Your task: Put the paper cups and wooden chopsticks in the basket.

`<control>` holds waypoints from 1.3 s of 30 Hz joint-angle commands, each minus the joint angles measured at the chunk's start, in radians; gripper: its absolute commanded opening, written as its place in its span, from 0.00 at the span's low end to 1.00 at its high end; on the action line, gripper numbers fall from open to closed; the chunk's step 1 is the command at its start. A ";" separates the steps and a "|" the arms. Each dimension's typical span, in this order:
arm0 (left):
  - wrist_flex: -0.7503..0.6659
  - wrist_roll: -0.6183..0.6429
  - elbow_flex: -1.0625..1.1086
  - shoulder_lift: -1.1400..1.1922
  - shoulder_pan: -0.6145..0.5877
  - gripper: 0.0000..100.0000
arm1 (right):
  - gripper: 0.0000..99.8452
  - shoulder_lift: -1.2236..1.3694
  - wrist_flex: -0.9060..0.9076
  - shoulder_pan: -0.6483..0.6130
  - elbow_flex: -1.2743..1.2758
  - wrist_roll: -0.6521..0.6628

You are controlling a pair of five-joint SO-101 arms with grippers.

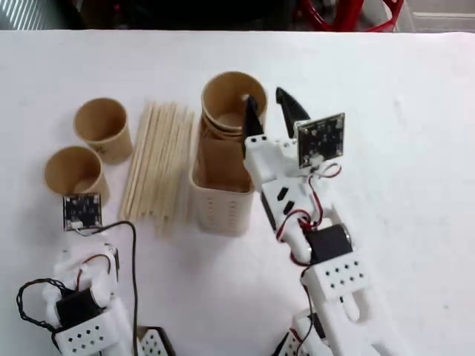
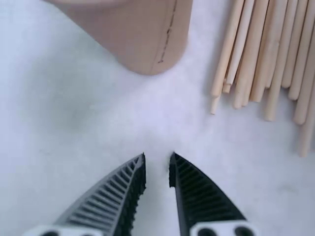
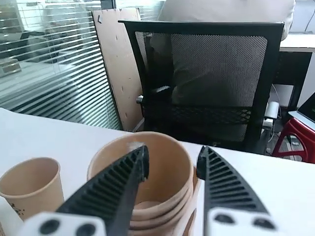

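- White tabletop (image 1: 415, 148) all the way across, bare and matte, and both my arms were over it, side by side.
- My right end effector (image 1: 269, 104) hung at the stack of paper cups (image 1: 234, 96), spread wide with nothing gripped. One finger sat over the top cup's mouth, the other outside the rim.
- From the right wrist the same spread showed: right end effector (image 3: 171, 164) astride the stack of paper cups (image 3: 162, 196).
- That stack stood in the basket (image 1: 219, 208), a pale perforated tub near the middle of the tabletop, with the cups rising well above its rim.
- The chopsticks (image 1: 159, 167) lay flat in a loose bundle just beside the basket, on the tabletop.
- Two cups stood upright on the far side of the bundle: the far loose cup (image 1: 104, 127) and the near loose cup (image 1: 74, 172), close together.
- My left end effector (image 2: 157, 162) was low over the tabletop, its fingers a narrow gap apart and gripping nothing. The near loose cup (image 2: 133, 34) was just ahead, with the chopsticks (image 2: 266, 59) off to one side.
- Beyond the tabletop's far edge stood a black mesh chair (image 3: 216, 69), window blinds (image 3: 54, 64), a leaning wooden board (image 3: 120, 64) and a red stool (image 3: 295, 142).
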 commanded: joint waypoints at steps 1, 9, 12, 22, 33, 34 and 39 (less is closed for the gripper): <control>0.000 -0.003 -0.002 0.005 -0.007 0.10 | 0.16 0.044 -0.028 -0.013 0.014 0.012; 0.000 -0.003 -0.002 0.005 -0.007 0.10 | 0.16 0.088 -0.031 -0.012 0.063 0.012; 0.000 -0.003 -0.002 0.005 -0.007 0.10 | 0.16 0.036 -0.025 -0.012 0.026 0.012; 0.000 -0.003 -0.002 0.005 -0.007 0.10 | 0.16 -0.473 0.387 -0.005 0.021 0.014; 0.000 -0.003 -0.002 0.005 -0.007 0.10 | 0.16 -0.854 0.822 0.015 0.244 0.014; 0.000 -0.003 -0.002 0.005 -0.007 0.10 | 0.16 -0.846 0.843 0.028 0.244 0.014; 0.000 -0.003 -0.002 0.005 -0.007 0.10 | 0.16 -0.845 0.862 0.151 0.299 0.014</control>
